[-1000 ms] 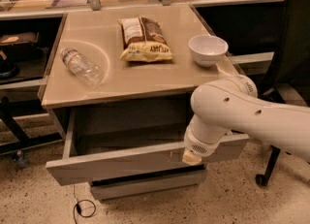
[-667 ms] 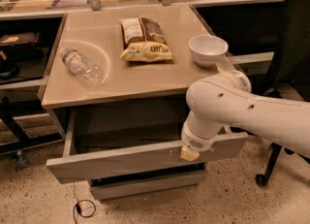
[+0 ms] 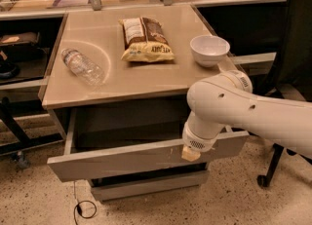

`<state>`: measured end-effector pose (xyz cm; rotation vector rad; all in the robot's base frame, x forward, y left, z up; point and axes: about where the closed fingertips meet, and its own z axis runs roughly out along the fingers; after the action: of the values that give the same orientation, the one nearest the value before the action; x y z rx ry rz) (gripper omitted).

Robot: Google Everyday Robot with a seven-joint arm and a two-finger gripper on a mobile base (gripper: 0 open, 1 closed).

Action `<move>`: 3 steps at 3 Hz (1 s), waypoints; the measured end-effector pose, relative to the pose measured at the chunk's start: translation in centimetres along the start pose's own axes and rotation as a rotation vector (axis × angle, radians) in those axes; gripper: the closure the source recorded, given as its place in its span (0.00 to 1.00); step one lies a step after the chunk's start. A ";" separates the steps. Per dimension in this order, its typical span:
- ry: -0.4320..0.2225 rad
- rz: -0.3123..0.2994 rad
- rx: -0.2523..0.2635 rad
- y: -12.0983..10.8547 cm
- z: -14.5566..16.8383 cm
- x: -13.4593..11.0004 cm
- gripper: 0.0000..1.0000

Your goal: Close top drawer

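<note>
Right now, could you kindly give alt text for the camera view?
The top drawer stands open under a tabletop, with the gripper at its front panel. A water bottle, snack bag and white bowl sit on top.

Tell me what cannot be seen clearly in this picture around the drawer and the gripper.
Camera view: gripper at the front rim of the top drawer, mostly hidden by the arm; contact is unclear.
Camera view: drawer interior, dark under the tabletop; contents unknown.
Camera view: arm cut off by the right edge.

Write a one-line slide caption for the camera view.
Gripper at the front panel of the open top drawer; bottle, snack bag and bowl on the table above.
</note>
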<state>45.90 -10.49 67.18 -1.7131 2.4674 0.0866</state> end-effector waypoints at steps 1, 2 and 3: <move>0.000 0.000 0.000 0.0 0.0 0.0 0.35; 0.000 0.000 0.000 0.0 0.0 0.0 0.11; 0.000 0.000 0.000 0.0 0.0 0.0 0.00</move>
<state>45.89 -10.49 67.18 -1.7131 2.4674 0.0865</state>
